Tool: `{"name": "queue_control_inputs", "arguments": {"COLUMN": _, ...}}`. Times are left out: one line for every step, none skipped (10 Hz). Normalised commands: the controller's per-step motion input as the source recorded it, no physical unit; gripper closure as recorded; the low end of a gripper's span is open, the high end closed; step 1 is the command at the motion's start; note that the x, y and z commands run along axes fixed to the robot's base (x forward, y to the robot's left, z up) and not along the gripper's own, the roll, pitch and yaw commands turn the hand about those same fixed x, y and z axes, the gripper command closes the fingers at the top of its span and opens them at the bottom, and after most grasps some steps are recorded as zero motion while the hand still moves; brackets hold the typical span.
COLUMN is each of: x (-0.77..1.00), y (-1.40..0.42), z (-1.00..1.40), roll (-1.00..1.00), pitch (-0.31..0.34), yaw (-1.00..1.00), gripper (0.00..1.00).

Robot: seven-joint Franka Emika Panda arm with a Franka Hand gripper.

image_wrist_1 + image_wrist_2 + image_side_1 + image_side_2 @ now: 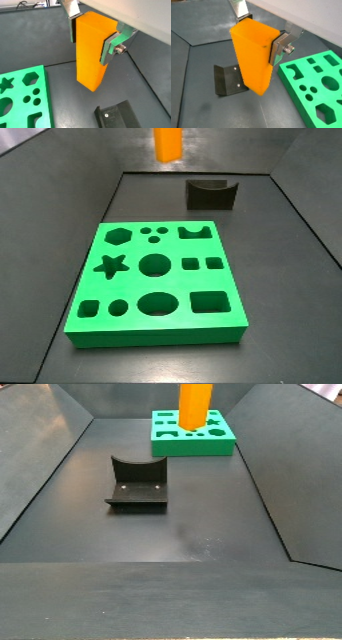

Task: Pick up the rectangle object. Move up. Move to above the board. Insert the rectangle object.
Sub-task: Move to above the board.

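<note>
The rectangle object (pixel 91 52) is a tall plain orange block, held upright in the air between my gripper's (pixel 92 35) silver fingers; it also shows in a wrist view (pixel 254 56). My gripper (pixel 258 34) is shut on its upper part. In both side views only the block's lower end shows at the picture's upper edge (pixel 166 144) (pixel 197 406), well above the floor; the gripper is out of frame there. The board (pixel 156 283) is a flat bright green slab with shaped holes, lying on the floor; it also shows in the wrist views (pixel 23 97) (pixel 314 85) and a side view (pixel 193 436).
The fixture (pixel 210 193), a dark bracket with a curved notch on a base plate, stands on the dark floor beyond the board; it also shows in other views (pixel 136 482) (pixel 117 116) (pixel 229 80). Sloping grey walls (pixel 40 454) enclose the floor.
</note>
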Motion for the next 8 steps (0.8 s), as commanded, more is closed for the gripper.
{"name": "queue_control_inputs", "arguments": {"x": 0.11, "y": -0.02, "z": 1.0, "roll": 0.04, "pitch": 0.086, "yaw": 0.05, "gripper": 1.0}}
{"name": "queue_control_inputs", "arguments": {"x": 0.09, "y": -0.02, "z": 0.91, "roll": 0.04, "pitch": 0.089, "yaw": 0.05, "gripper": 1.0}}
{"name": "queue_control_inputs", "arguments": {"x": 0.06, "y": -0.02, "z": 0.69, "roll": 0.04, "pitch": 0.089, "yaw": 0.05, "gripper": 1.0}}
{"name": "queue_control_inputs", "arguments": {"x": 0.04, "y": -0.02, "z": 0.53, "roll": 0.04, "pitch": 0.085, "yaw": 0.05, "gripper": 1.0}}
{"name": "queue_control_inputs", "arguments": {"x": 0.02, "y": -0.02, "z": 0.31, "roll": 0.04, "pitch": 0.083, "yaw": 0.05, "gripper": 1.0}}
{"name": "queue_control_inputs", "arguments": {"x": -0.02, "y": -1.0, "z": 0.0, "roll": 0.01, "pitch": 0.164, "yaw": -1.0, "gripper": 1.0}}
{"name": "queue_control_inputs", "arguments": {"x": -0.01, "y": -1.0, "z": -0.04, "roll": 0.01, "pitch": 0.162, "yaw": -1.0, "gripper": 1.0}}
{"name": "queue_control_inputs", "arguments": {"x": -0.01, "y": -1.0, "z": -0.03, "roll": 0.01, "pitch": 0.176, "yaw": -1.0, "gripper": 1.0}}
